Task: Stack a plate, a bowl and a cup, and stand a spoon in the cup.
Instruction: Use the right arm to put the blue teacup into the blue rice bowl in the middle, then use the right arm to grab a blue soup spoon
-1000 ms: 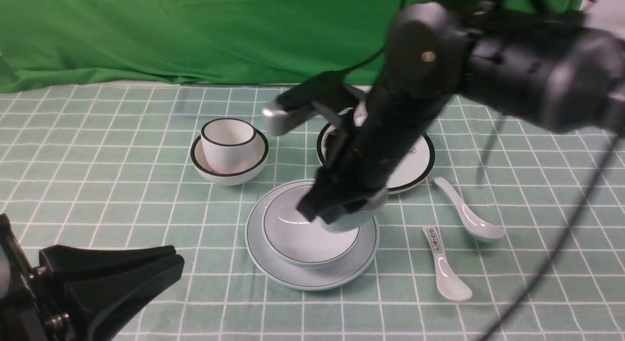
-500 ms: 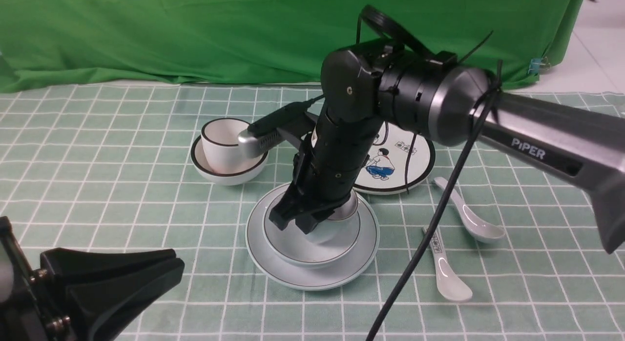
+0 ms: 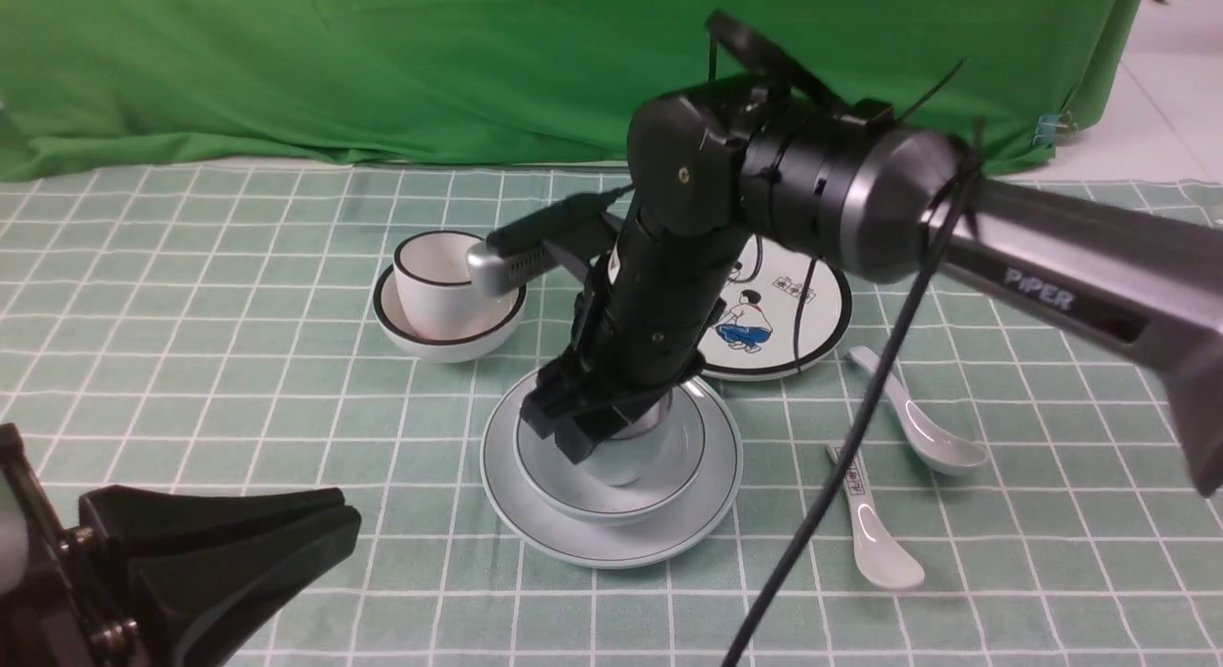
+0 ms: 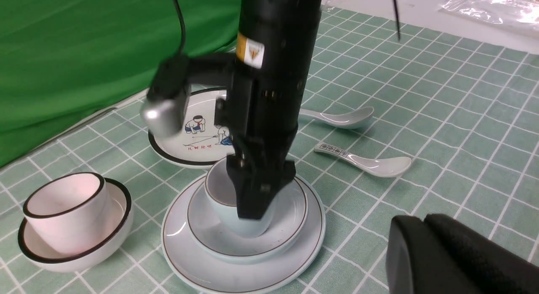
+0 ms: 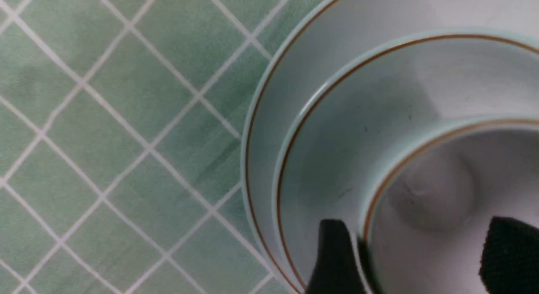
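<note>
With the bowl [image 3: 571, 487] on the plate [image 3: 611, 550] and the cup [image 3: 619, 464] in the bowl, the spread right tool [image 3: 566, 434] straddling the cup's wall and the left tool [image 3: 346, 516] pressed together, only one of the spoons right of the plate awaits standing.

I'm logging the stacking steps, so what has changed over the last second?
The right gripper lowered the cup into the bowl on the plate, then opened and let go. The left gripper, plain spoon, printed spoon and picture plate stayed put.

Bright even light, soft shadows, glints on the plate [image 4: 179, 239], motion blur on the right arm [image 3: 1051, 256].
</note>
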You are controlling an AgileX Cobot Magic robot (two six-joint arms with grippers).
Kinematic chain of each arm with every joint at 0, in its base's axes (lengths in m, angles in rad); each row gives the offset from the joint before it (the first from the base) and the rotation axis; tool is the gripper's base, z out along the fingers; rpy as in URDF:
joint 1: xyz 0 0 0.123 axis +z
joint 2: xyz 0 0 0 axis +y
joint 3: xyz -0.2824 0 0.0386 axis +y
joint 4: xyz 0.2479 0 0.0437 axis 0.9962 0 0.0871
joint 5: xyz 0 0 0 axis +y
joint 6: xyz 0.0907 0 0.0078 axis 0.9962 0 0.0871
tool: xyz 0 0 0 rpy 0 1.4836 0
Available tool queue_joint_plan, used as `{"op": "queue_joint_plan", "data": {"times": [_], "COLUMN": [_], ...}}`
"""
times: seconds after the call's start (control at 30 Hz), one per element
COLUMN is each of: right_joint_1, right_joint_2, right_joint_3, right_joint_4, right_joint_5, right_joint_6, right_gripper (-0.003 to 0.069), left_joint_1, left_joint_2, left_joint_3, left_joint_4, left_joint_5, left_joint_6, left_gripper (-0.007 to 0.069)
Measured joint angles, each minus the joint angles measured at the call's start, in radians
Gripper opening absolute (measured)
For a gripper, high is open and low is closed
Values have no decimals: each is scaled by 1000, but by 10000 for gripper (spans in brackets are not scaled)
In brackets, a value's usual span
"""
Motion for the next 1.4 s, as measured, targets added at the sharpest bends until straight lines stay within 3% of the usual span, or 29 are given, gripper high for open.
{"op": "queue_joint_plan", "data": {"times": [0.17,0.3,0.37,0.47,0.57,0.6,0.63,0.77,0.93,1.4], "right_joint_1": [0,-20,-81,-206,-357,-366,-436,-518,-528,-524], "right_joint_2": [-122,-223,-251,-263,-245,-242,-213,-114,-4,120], "right_joint_3": [-29,-28,-5,66,169,175,204,205,166,120], "right_joint_4": [-96,-347,-389,-350,-220,-211,-134,-17,10,33], "right_joint_5": [58,192,192,191,167,164,130,74,18,-82], "right_joint_6": [0,26,41,38,-35,-35,-78,-144,-163,-203], "right_gripper": [466,353,301,272,276,278,302,390,446,451], "left_joint_1": [0,0,0,0,0,0,0,0,0,0], "left_joint_2": [0,0,0,0,0,0,0,0,0,0], "left_joint_3": [0,0,0,0,0,0,0,0,0,0], "left_joint_4": [0,0,0,0,0,0,0,0,0,0], "left_joint_5": [0,0,0,0,0,0,0,0,-2,-5], "left_joint_6": [0,0,0,0,0,0,0,0,-3,-7], "left_gripper": [10,10,10,10,10,10,10,10,10,10]}}
